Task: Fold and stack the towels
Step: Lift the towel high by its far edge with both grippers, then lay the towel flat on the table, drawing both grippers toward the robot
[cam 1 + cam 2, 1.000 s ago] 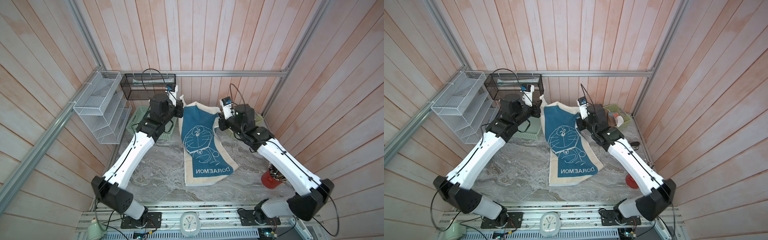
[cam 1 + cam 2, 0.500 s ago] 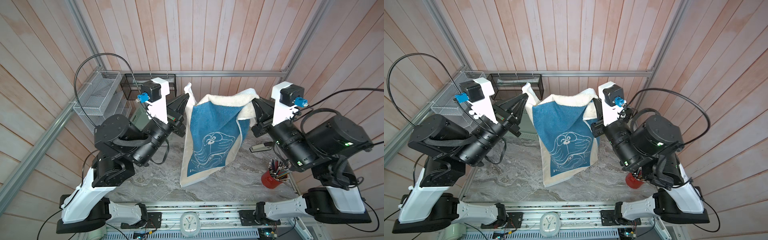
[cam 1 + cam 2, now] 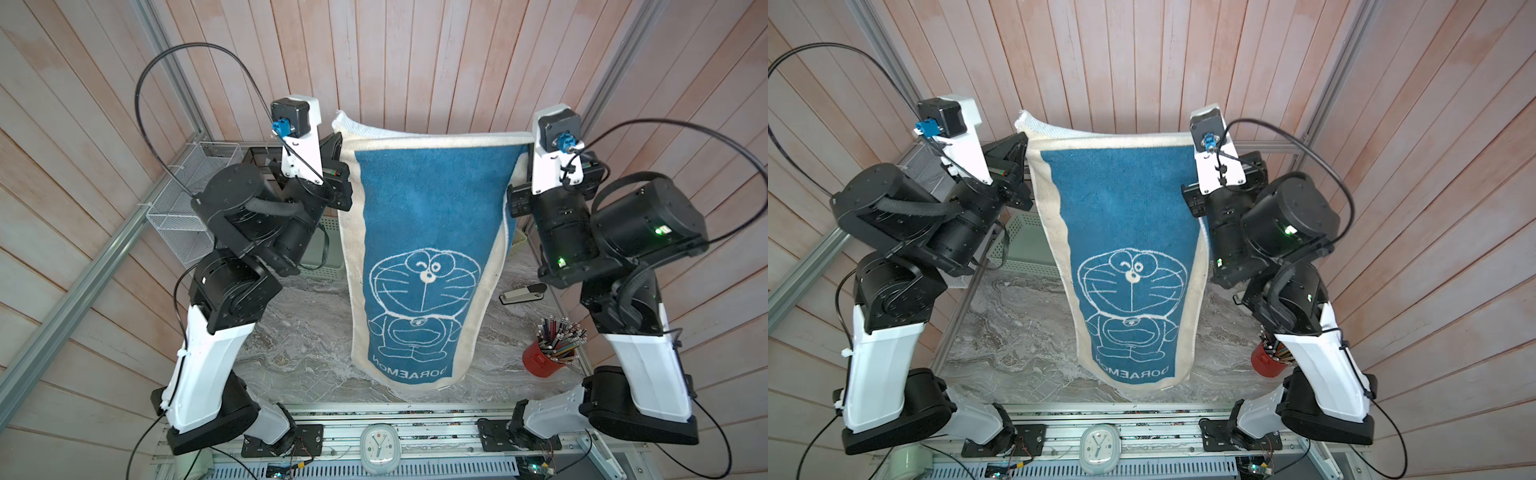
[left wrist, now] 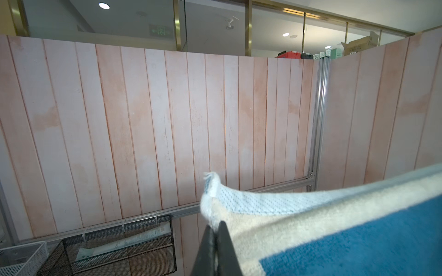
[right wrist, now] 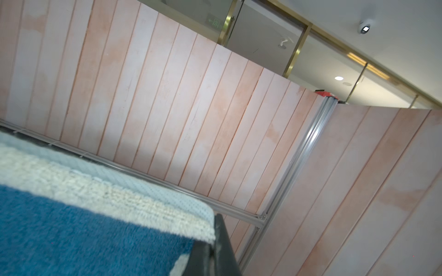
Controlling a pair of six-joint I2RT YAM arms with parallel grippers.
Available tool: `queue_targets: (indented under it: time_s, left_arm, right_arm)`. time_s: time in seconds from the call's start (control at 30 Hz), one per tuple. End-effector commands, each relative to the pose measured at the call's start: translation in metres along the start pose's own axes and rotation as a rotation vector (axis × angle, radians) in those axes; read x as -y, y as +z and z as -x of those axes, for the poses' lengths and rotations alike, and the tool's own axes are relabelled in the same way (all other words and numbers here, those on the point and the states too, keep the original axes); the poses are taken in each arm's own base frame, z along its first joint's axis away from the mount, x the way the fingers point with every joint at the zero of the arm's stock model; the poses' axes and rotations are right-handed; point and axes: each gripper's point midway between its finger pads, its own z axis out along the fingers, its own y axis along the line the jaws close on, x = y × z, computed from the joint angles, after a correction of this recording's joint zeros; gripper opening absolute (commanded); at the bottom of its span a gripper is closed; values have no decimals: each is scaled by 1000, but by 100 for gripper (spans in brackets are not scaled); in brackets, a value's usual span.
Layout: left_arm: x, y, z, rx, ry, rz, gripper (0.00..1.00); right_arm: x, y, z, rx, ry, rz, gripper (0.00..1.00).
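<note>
Two grippers are engaged on one towel (image 3: pixel 419 249), a cream terry cloth with a blue panel and a cartoon figure. The left gripper (image 4: pixel 216 233) is pinched tight on the cream border at one top corner, with a short tuft of cloth standing proud beyond the tips. The right gripper (image 5: pixel 212 248) is likewise clamped on the cream border at the opposite top corner, very close to the edge. Both arms stand high and well apart, so the top hem runs nearly taut between them and the towel hangs full length over the marble table (image 3: pixel 299 345), printed face toward the top cameras and lettering at the lower hem. Whether that hem touches the table cannot be determined. Assessment: the corner-to-corner hold lets the cloth's own weight draw out creases and square it before it is laid flat for a first fold. The long edges curl inward toward the bottom, so the cloth is not yet fully spread. No folded towel or stack is visible, and the task is judged to be at an early stage. Concerns: the right-hand grip sits nearest the edge and is the likelier to slip under load. A stapler (image 3: pixel 521 293) and a red pencil cup (image 3: pixel 548 353) stand on the table just beside the hanging cloth, and a green basket (image 3: pixel 328 249) stands behind it. The lay-down should keep clear of all three.
</note>
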Motion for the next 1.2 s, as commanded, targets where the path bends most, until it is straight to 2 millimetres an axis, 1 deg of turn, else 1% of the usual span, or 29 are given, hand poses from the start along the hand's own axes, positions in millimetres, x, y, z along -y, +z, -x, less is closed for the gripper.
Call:
queue_targets:
  time_s: [0.0,0.07,0.1,0.17,0.23,0.3,0.37,0.47,0.57,0.63,0.7,0.73,0.8,0.83,0.87,0.9,0.97,1.0,1.07,1.17]
  left_arm:
    - [-14,25,-31,-79,-11,-28,0]
    - [-23,41,-50,-115,-32,-34,0]
    - [-27,47,-59,-129,-38,-33,0]
    - [-36,62,-84,-163,-52,-34,0]
    - [-44,78,-109,-197,-66,-33,0]
    - [-52,95,-138,-236,-76,-28,0]
    - [-59,114,-172,-276,-91,-22,0]
    - [-66,143,-223,-331,-106,-18,0]
    - [-70,166,-273,-395,-121,-22,0]
    - [-69,173,-304,-451,-132,-25,0]
    - [-64,172,-339,-511,-144,-44,0]
    - [-60,168,-356,-540,-163,-55,0]
    - [-52,154,-390,-601,-198,-59,0]
    - [-48,145,-406,-627,-205,-62,0]
    - [-41,133,-424,-661,-211,-65,0]
    - [-35,123,-439,-689,-217,-68,0]
    - [-19,98,-468,-751,-238,-83,0]
    - [-12,86,-479,-777,-249,-89,0]
    - [6,58,-508,-844,-283,-101,0]
    - [25,14,-549,-953,-321,-101,0]
  right_arm:
    - [-13,36,-16,-12,-21,28,0]
    - [-19,61,-39,-45,-18,42,0]
    - [-22,70,-50,-64,-2,64,0]
    - [-29,90,-80,-116,29,113,0]
    - [-42,108,-115,-176,30,155,0]
    - [-54,124,-152,-237,30,195,0]
    - [-64,142,-195,-307,32,215,0]
    - [-78,165,-248,-387,45,248,0]
    - [-94,181,-291,-449,37,271,0]
    - [-109,183,-315,-493,40,305,0]
    - [-129,174,-340,-553,67,358,0]
    - [-138,166,-355,-587,82,379,0]
    - [-155,144,-381,-641,113,414,0]
    - [-165,129,-396,-664,131,429,0]
    - [-174,112,-410,-687,142,441,0]
    - [-182,98,-421,-705,152,453,0]
    - [-200,62,-448,-767,169,486,0]
    - [-206,46,-459,-799,172,497,0]
    - [-219,11,-485,-882,173,527,0]
    - [-237,-37,-513,-1005,184,599,0]
